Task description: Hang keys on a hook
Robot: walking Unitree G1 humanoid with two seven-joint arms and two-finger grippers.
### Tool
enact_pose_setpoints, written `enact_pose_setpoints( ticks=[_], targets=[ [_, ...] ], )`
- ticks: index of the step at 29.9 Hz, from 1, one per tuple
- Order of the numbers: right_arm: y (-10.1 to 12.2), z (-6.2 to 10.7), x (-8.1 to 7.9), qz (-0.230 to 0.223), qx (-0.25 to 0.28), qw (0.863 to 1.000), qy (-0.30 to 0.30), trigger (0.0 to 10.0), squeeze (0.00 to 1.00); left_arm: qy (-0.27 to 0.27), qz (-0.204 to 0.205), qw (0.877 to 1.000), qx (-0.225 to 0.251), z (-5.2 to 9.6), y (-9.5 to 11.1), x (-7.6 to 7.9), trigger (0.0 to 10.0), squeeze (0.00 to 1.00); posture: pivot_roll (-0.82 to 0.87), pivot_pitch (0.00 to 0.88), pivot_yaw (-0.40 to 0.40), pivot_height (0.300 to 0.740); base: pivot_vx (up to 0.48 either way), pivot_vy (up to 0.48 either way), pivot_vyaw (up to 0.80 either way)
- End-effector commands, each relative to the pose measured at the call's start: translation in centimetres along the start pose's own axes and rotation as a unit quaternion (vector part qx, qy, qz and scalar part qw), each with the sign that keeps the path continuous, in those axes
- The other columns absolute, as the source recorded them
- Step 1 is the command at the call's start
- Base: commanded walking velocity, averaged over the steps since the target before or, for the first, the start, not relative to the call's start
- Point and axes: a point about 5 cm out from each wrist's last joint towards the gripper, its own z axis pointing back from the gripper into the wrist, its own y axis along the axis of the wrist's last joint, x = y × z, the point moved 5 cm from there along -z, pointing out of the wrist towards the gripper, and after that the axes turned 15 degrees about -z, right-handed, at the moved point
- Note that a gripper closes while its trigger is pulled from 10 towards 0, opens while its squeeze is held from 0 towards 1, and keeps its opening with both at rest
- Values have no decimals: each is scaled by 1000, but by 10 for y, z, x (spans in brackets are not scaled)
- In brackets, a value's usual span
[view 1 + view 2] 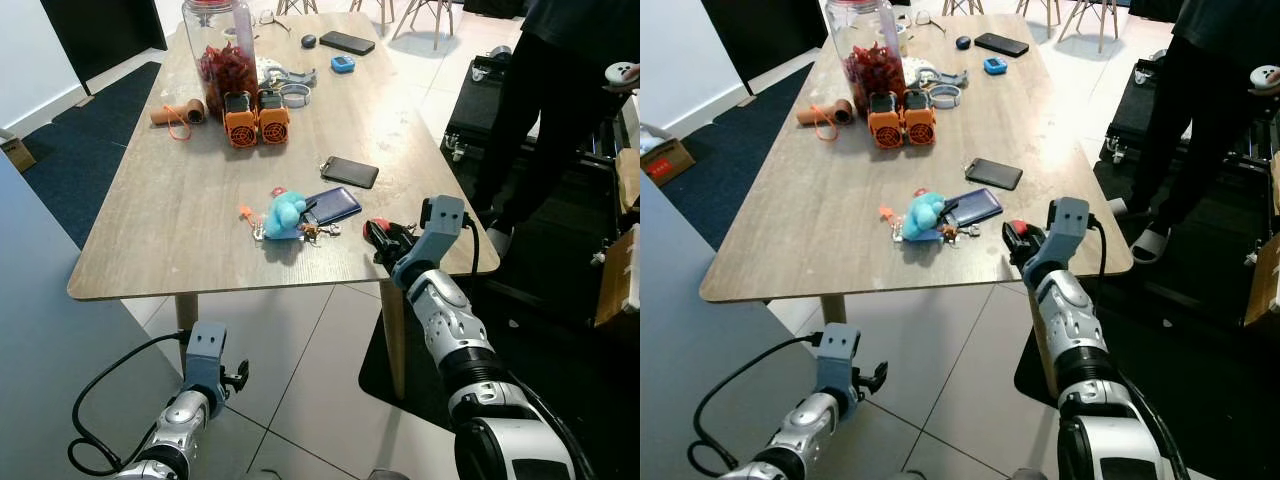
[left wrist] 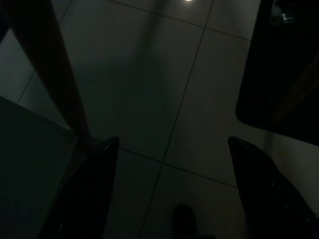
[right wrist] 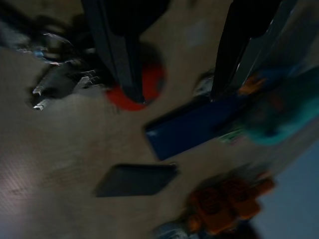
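Observation:
A bunch of keys [image 3: 55, 84] with a round red fob [image 1: 377, 226] lies near the front right edge of the wooden table [image 1: 180, 220]. My right gripper [image 1: 382, 238] hovers just over it, open, one finger [image 3: 119, 55] above the red fob [image 3: 149, 84] and the other finger [image 3: 239, 45] beside it. More small keys [image 1: 318, 232] lie by a blue plush toy [image 1: 283, 215] and a dark blue flat case [image 1: 334, 205]. My left gripper [image 1: 236, 378] hangs open below the table over the tiled floor. No hook can be made out.
A black phone [image 1: 350, 171], two orange devices [image 1: 256, 125], a jar of red things [image 1: 222, 50] and small items stand farther back on the table. A person in dark trousers [image 1: 545, 110] stands at the right beside black equipment [image 1: 475, 110] on the floor.

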Motion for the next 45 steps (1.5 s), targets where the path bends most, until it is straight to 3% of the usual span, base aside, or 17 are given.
enact_pose_setpoints(
  ticks=[1,6,12,18,23,24,34,39,45],
  targets=[
    [1,6,-4,-7,9,1000,22,10000,0,2,-4,1000,-11,3,-8,-3,10000,0,27,103,13,740,0,0,0],
    [12,18,10,-8,51,999,-5,10000,0,2,-3,1000,-11,4,-8,-5,10000,0,23,104,18,740,0,0,0],
    [27,39,41,10,124,986,-112,10000,0,-2,-5,1000,-10,3,-8,-4,10000,0,17,106,26,740,0,0,0],
    [26,49,65,1,143,971,-192,10000,0,-5,-7,1000,-10,2,-5,-2,10000,0,14,109,30,740,0,0,0],
    [29,41,62,-10,147,970,-193,10000,0,-6,-8,1000,-10,2,-5,-2,10000,0,13,112,35,740,0,0,0],
    [30,36,63,-30,152,967,-204,10000,0,-6,-9,1000,-10,2,-5,-2,10000,0,15,114,35,740,0,0,0],
    [38,32,74,-66,177,947,-261,10000,0,-6,-10,1000,-12,2,-6,-2,10000,0,20,116,32,740,0,0,0],
    [17,11,55,-95,107,967,-210,10000,0,-4,-10,1000,-14,3,-8,-3,10000,0,24,114,27,740,0,0,0],
    [-6,2,33,-80,43,984,-155,10000,0,-2,-9,1000,-14,4,-9,-4,10000,0,26,108,23,740,0,0,0]
  ],
)
